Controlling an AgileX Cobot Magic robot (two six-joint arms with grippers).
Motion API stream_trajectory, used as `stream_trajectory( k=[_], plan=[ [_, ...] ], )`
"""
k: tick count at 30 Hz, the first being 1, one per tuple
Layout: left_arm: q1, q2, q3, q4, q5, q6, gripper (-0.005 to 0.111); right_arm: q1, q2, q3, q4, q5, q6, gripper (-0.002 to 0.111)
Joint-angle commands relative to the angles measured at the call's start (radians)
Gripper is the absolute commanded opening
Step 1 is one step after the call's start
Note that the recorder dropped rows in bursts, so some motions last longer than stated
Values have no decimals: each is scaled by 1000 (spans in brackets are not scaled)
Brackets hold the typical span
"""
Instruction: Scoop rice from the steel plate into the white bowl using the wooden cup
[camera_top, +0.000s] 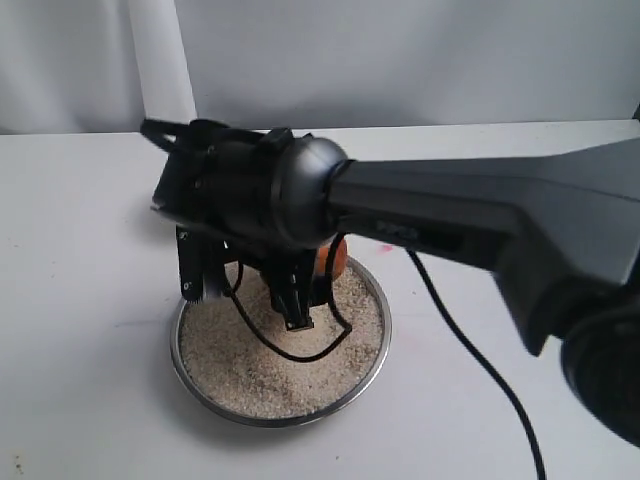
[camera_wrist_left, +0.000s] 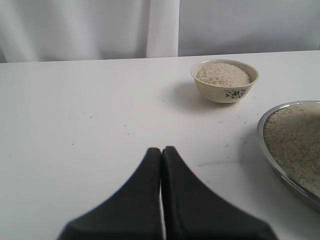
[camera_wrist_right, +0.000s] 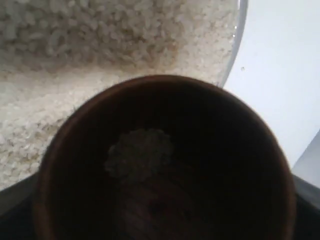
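The steel plate (camera_top: 366, 362) lies at the table's middle, covered in rice (camera_top: 260, 372). My right gripper (camera_top: 262, 286) hangs low over it, shut on the wooden cup (camera_top: 336, 258), of which only a reddish-brown edge shows behind the fingers. In the right wrist view the wooden cup (camera_wrist_right: 165, 165) fills the frame, dark inside with a small patch of rice (camera_wrist_right: 140, 153) at its bottom, above the plate's rice (camera_wrist_right: 100, 45). In the left wrist view the white bowl (camera_wrist_left: 225, 89) stands heaped with rice (camera_wrist_left: 223, 74), beyond the plate (camera_wrist_left: 274, 159). My left gripper (camera_wrist_left: 161, 150) is shut and holds nothing.
The right arm (camera_top: 480, 225) stretches in from the right and hides the bowl in the exterior view. A black cable (camera_top: 470, 350) trails from it across the table. Stray grains (camera_wrist_left: 125, 129) dot the white table. A white curtain backs the scene.
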Motion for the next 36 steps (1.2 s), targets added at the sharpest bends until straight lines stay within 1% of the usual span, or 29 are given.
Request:
stream_trajectory(
  k=[1,7,13,18,23,30,36],
  plan=[
    [-6,-3,2,1,-14,-3,0,22,36,-8,-152,10,3,0],
    [-6,-3,2,1,-14,0,0,31,50,34,-409,10,58,0],
    [-6,-3,2,1,-14,0,0,33,66,104,-534,10,85,0],
    [-6,-3,2,1,-14,-3,0,35,124,113,-612,10,125,0],
    [-6,-3,2,1,-14,-3,0,52,172,113,-622,10,145,0],
    [-6,-3,2,1,-14,0,0,75,175,113,-611,10,145,0],
    [-6,-3,2,1,-14,1,0,77,174,113,-476,10,96,0]
  ],
)
